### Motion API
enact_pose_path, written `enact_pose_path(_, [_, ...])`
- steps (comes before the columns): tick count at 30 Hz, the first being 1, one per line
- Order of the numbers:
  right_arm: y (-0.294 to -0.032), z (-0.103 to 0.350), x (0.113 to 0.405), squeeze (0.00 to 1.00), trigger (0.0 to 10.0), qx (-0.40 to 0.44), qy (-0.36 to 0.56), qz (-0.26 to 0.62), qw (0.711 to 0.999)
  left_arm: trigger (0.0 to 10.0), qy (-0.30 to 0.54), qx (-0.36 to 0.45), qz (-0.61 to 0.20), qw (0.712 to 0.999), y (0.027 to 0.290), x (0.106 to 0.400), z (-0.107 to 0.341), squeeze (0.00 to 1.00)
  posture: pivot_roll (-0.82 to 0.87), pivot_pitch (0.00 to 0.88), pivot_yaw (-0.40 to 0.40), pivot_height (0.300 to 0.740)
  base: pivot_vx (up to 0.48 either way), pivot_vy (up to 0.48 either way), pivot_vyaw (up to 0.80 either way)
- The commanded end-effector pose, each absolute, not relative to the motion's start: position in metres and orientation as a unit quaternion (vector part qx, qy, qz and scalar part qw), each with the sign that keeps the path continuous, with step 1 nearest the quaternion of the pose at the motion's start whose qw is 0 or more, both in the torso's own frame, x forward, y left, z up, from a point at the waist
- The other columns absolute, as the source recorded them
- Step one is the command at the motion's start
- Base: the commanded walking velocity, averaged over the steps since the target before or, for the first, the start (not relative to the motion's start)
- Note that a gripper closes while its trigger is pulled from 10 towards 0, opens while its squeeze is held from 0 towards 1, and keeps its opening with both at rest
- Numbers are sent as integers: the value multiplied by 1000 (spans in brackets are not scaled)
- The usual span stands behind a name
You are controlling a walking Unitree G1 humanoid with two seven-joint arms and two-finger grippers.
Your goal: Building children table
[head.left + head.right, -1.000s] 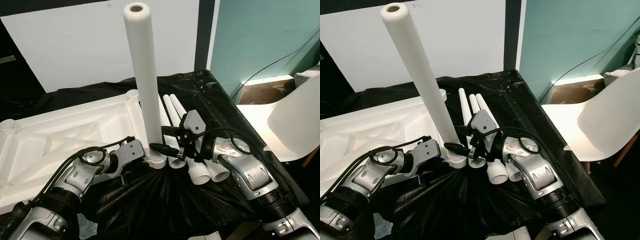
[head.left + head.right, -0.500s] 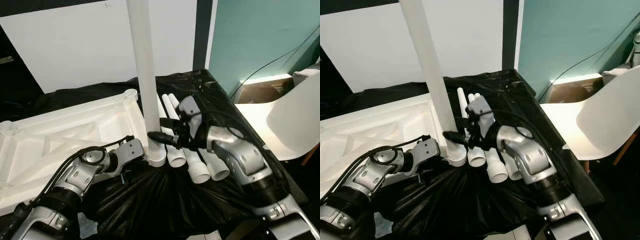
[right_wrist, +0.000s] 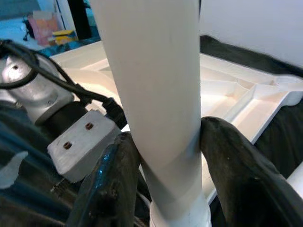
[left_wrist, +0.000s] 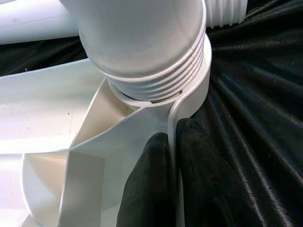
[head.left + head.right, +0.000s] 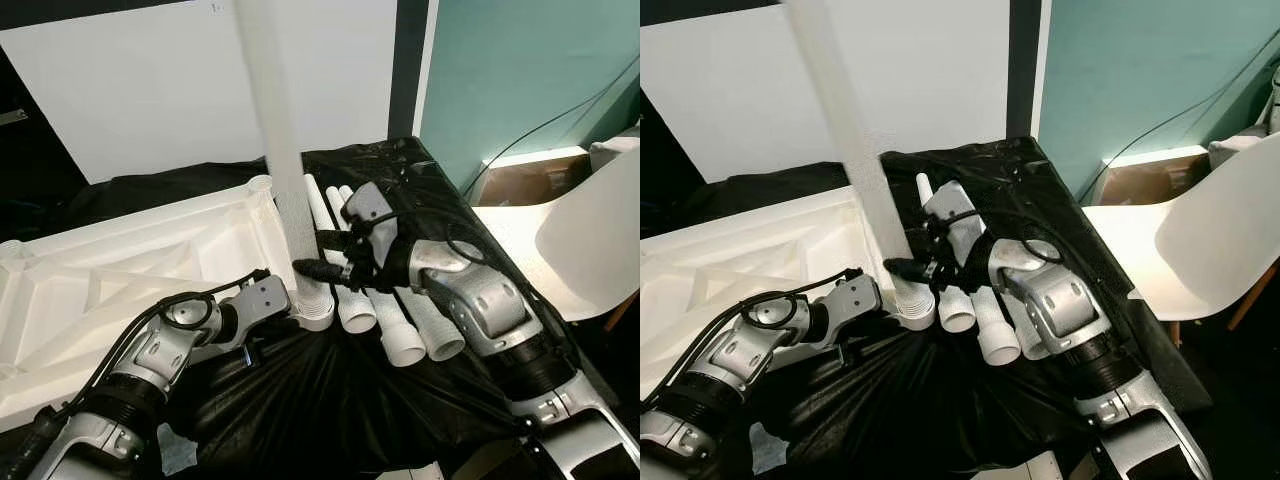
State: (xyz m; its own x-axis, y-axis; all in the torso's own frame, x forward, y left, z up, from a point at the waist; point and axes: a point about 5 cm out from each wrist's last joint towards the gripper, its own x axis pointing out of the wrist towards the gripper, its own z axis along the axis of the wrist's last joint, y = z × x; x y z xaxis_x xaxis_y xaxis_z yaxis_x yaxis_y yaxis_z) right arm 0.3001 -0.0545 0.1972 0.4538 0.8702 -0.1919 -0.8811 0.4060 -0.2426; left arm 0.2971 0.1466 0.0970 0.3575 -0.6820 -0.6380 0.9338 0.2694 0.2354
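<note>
A black sheet point(image 5: 330, 400) covers the surface and hangs in folds at the near edge. On it lies the white tabletop point(image 5: 120, 270), underside up with ribs showing. Just right of its corner, 3 white legs point(image 5: 400, 335) lie side by side, threaded ends nearest.

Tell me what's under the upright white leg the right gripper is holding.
The upright leg, held by the right gripper, stands threaded-end down in the corner socket of the white tabletop, which the left gripper pinches. Inside the socket is hidden.
</note>
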Motion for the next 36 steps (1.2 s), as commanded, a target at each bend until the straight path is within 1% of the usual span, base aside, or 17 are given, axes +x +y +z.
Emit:
enact_pose_path(1, [-65,178,304,0,10000,-190,53,489,850,10000,296,310,-458,779,168,285,58,0,27,0,28,740,0,0,0])
enact_pose_path(7, [-66,170,299,0,10000,-211,25,462,861,10000,298,307,-457,780,171,283,56,0,24,0,45,740,0,0,0])
enact_pose_path(13, [-64,162,294,0,10000,-217,27,460,861,10000,299,308,-457,779,174,283,58,0,24,0,63,740,0,0,0])
enact_pose_path(14, [-63,160,293,0,10000,-213,32,461,861,10000,299,308,-457,779,175,283,58,0,24,0,63,740,0,0,0])
enact_pose_path(15, [-61,160,291,0,10000,-191,46,465,863,10000,299,309,-457,779,176,283,58,0,25,0,64,740,0,0,0])
enact_pose_path(16, [-61,160,291,0,10000,-191,46,465,863,10000,299,309,-457,779,176,283,58,0,25,0,64,740,0,0,0])
enact_pose_path(18, [-58,163,291,0,10000,-158,58,467,868,10000,299,310,-457,778,176,283,59,0,27,0,64,740,0,0,0])
enact_pose_path(20, [-57,165,291,0,10000,-142,64,466,871,10000,298,311,-458,778,176,284,59,0,27,0,64,740,0,0,0])
enact_pose_path(21, [-55,169,294,0,10000,-120,73,461,876,10000,298,311,-459,778,176,284,59,0,28,0,63,740,0,0,0])
enact_pose_path(27, [-54,178,299,0,10000,-86,81,451,885,10000,297,310,-459,778,175,284,59,0,29,0,54,740,0,0,0])
enact_pose_path(36, [-56,186,301,0,10000,-64,98,449,886,10000,298,308,-456,780,175,283,57,0,33,0,49,740,0,0,0])
